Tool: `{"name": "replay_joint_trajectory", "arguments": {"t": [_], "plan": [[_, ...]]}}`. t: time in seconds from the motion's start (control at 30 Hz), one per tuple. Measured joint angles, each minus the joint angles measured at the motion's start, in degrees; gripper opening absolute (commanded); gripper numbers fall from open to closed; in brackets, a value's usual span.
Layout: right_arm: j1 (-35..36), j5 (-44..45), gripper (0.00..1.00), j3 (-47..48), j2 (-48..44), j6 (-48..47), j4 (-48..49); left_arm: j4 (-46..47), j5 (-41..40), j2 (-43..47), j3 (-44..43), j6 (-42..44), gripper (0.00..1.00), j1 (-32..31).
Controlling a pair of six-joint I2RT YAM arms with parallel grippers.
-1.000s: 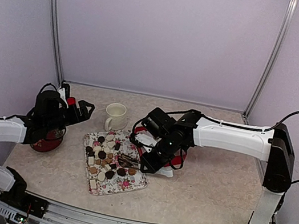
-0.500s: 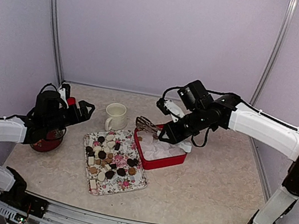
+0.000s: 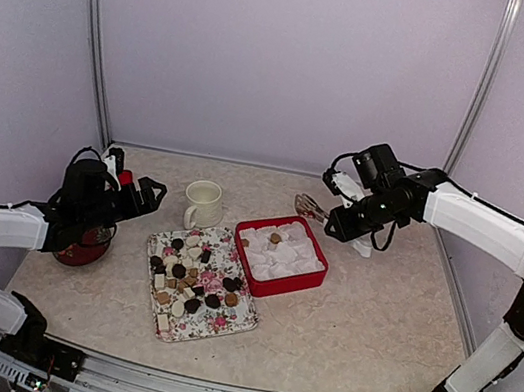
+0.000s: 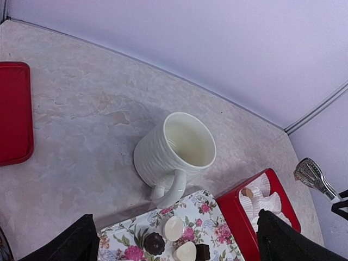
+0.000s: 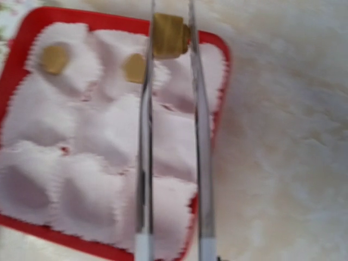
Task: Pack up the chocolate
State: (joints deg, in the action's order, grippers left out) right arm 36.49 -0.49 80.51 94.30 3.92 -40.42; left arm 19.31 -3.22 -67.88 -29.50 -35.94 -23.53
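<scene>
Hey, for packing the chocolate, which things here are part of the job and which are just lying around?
Part of the job: chocolates on the floral tray; red box with white paper liners; tongs in the right gripper, pinching a tan chocolate.
Lying about: white mug; red object beneath the left arm.

Marbled table (image 3: 373, 317): mug (image 3: 202, 204), floral tray (image 3: 224, 323), red box (image 3: 287, 282).

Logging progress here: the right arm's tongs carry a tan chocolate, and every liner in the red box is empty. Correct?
Not every liner is empty: the right wrist view shows two tan sweets sitting in liners of the red box. The tongs do carry a tan chocolate.
</scene>
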Motion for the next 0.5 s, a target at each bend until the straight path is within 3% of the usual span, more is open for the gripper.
{"name": "replay_joint_trajectory", "arguments": {"t": [0.5], "plan": [[-1.42, 2.34, 0.24, -1.95, 4.57, -2.71, 3.87, 0.42, 0.0, -0.81, 0.0, 0.0, 0.99, 0.0]]}}
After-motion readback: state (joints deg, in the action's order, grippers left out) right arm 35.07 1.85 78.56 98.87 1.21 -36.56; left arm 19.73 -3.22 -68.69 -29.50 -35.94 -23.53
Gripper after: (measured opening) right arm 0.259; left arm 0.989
